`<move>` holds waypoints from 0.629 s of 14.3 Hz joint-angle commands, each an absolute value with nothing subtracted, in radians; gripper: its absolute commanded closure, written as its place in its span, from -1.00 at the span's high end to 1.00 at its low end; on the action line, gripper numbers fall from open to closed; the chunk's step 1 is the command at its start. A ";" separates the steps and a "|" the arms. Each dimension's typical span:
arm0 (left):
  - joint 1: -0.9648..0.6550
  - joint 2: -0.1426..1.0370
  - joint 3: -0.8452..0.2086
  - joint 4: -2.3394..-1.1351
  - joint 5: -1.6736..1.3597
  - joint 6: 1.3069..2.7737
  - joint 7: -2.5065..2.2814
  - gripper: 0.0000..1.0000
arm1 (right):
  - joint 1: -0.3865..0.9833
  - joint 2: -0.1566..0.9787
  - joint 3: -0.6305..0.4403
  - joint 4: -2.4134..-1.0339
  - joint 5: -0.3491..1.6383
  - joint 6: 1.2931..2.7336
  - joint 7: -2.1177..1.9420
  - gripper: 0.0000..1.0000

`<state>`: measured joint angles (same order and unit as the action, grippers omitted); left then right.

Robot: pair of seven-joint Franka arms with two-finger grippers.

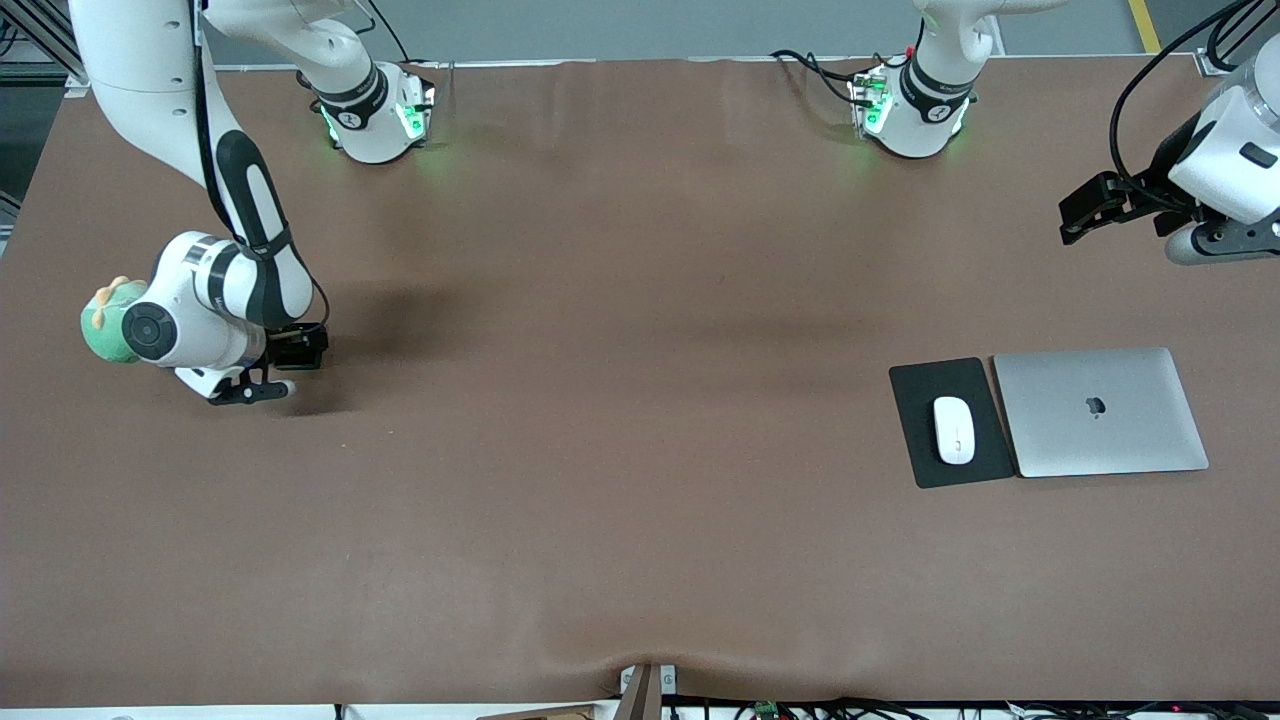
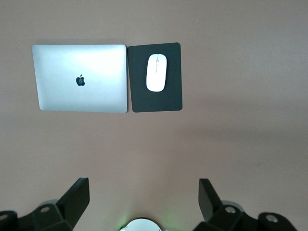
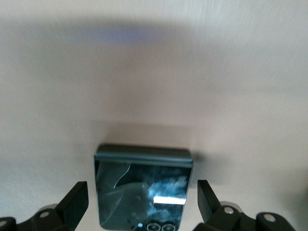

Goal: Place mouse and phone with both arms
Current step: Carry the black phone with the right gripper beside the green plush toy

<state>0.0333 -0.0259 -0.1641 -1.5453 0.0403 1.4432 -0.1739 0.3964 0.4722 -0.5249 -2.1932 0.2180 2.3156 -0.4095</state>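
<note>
Phone release beside the right arm; mouse already set on its pad.

The mouse point(image 1: 954, 430) lies on the dark pad point(image 1: 912, 440) touching the laptop point(image 1: 1100, 412). The right gripper point(image 3: 142, 197), well apart from the laptop, stands released astride the phone point(image 3: 142, 192): a straight lift avoids nudging it. The left gripper point(image 2: 143, 195) waits unclenched, holding nothing, above that laptop.

The mouse point(image 1: 954, 430) lies on a pad point(image 1: 915, 385) beside the laptop point(image 1: 1100, 412).

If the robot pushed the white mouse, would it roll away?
Probably not: the mouse looks flat-bottomed and lies flat on the dark pad, so it would likely slide. Its glossy, rounded shell may slip between fingers. It looks small, probably light.
</note>
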 commanded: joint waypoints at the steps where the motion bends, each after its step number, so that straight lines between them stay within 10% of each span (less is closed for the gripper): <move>1: 0.041 -0.054 -0.161 -1.549 0.020 1.427 -0.140 1.00 | 0.382 0.446 -0.518 -2.100 0.221 2.199 -0.436 1.00; 5: 0.041 -0.054 -0.161 -1.552 0.017 1.433 -0.120 1.00 | 0.339 0.457 -0.523 -1.780 0.218 1.785 -0.437 1.00; 9: 0.041 -0.054 -0.161 -1.554 0.017 1.433 -0.120 1.00 | 0.310 0.457 -0.523 -1.602 0.209 1.665 -0.436 1.00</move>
